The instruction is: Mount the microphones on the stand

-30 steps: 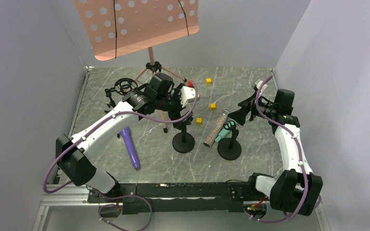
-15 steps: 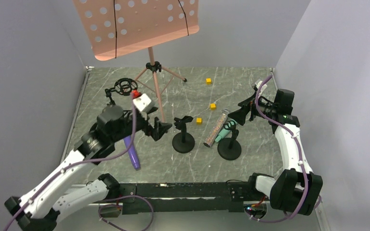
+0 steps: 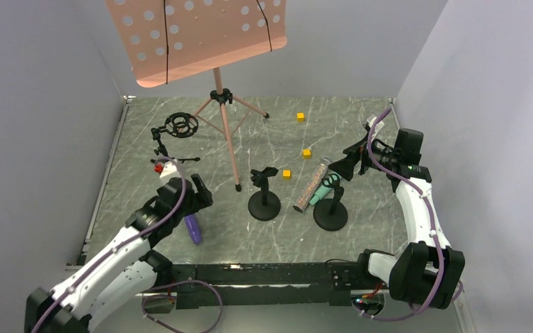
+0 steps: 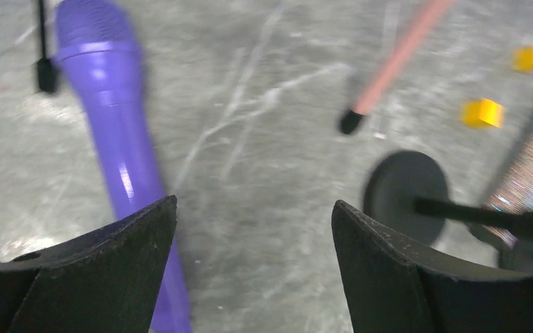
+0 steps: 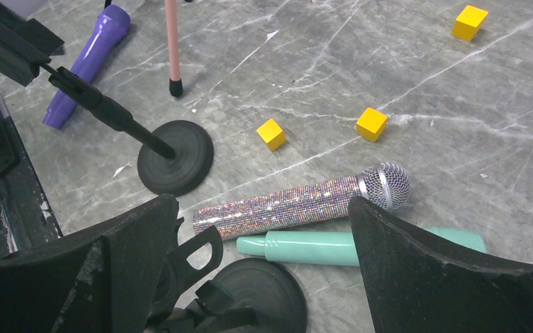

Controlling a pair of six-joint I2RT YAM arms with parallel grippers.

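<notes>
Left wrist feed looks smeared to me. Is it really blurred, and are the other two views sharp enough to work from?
Left wrist: yes, soft throughout; the purple microphone and a yellow cube have fuzzy edges, and a glare streak runs down the purple barrel. Right wrist: sharp; the glittery microphone shows its sparkle and mesh head clearly. Top external: evenly lit, shadows faint, usable.

A robot lab test cell: plain grey panel walls (image 3: 41, 104) box in a marble-patterned tabletop (image 3: 361, 125), left arm (image 3: 121, 243) and right arm (image 3: 420, 208) bolted to a black base rail (image 3: 264, 274).
</notes>
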